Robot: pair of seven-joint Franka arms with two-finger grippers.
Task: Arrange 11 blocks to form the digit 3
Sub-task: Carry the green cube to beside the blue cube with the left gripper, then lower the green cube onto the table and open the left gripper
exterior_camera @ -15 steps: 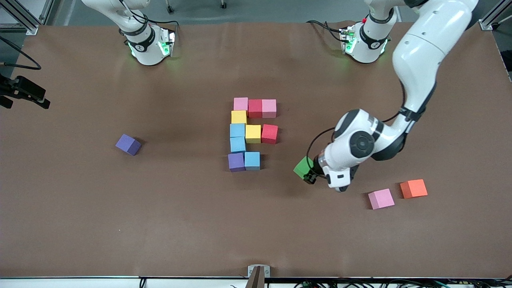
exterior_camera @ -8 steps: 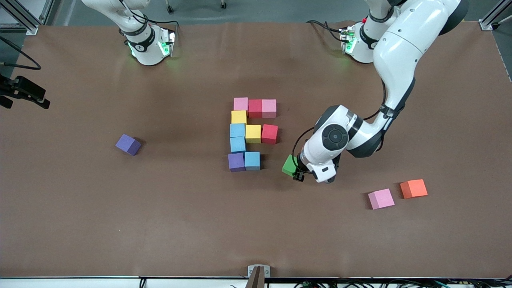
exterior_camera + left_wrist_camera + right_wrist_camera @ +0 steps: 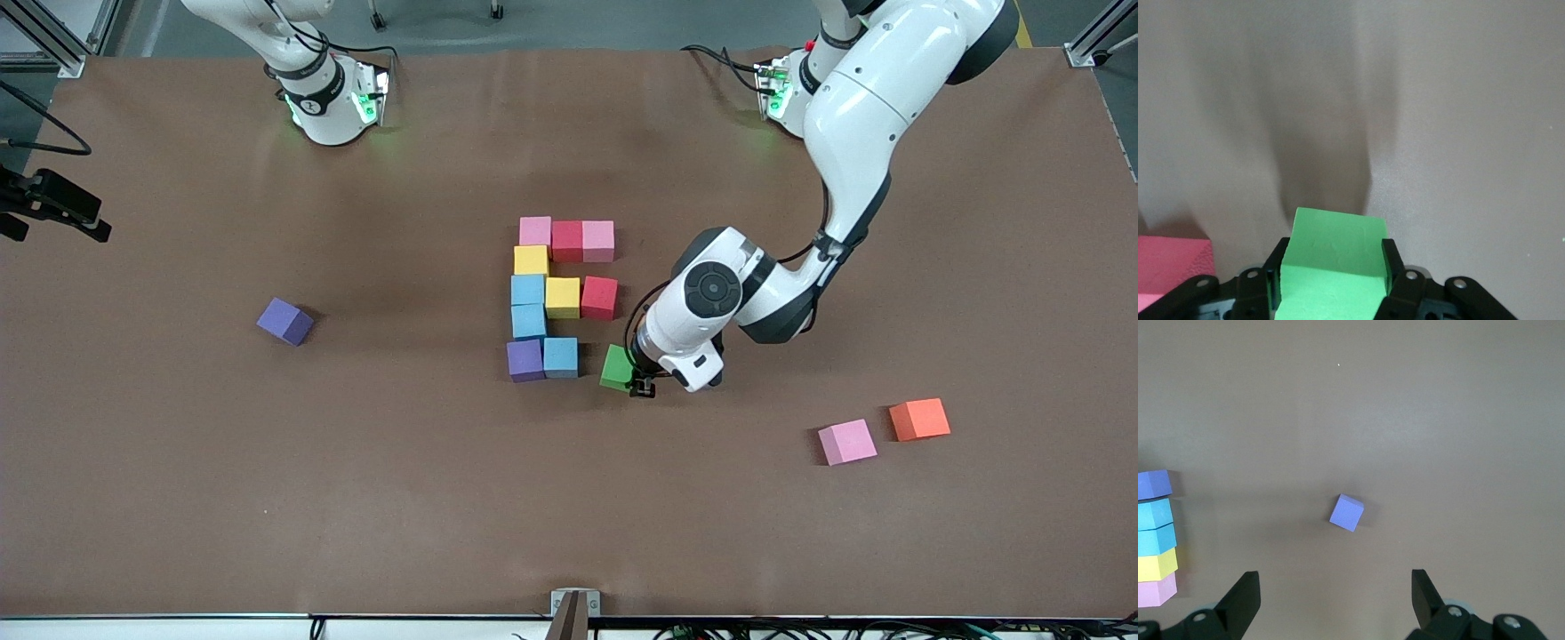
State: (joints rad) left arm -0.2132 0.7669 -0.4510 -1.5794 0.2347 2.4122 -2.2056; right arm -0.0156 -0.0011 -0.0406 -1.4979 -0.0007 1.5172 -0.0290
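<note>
The left gripper (image 3: 633, 380) clamps the green block (image 3: 615, 367) just right of frame centre in the front view, beside the light blue block (image 3: 560, 356) ending the lowest bar of the digit 3 (image 3: 560, 298). The right gripper (image 3: 1335, 603) waits with its jaws spread wide over a stray purple cube (image 3: 1347, 512). Lower right lie a loose pink cube (image 3: 846, 442) and an orange cube (image 3: 919, 419).

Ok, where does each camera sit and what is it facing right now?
Front view: high across the table, facing both bases; shows the left gripper shut on the green block beside the digit 3.
Left wrist view: on the left wrist, facing down; fingers clamp the green block, shared with the front view.
Right wrist view: high, waiting; open right gripper over the loose purple block.
</note>
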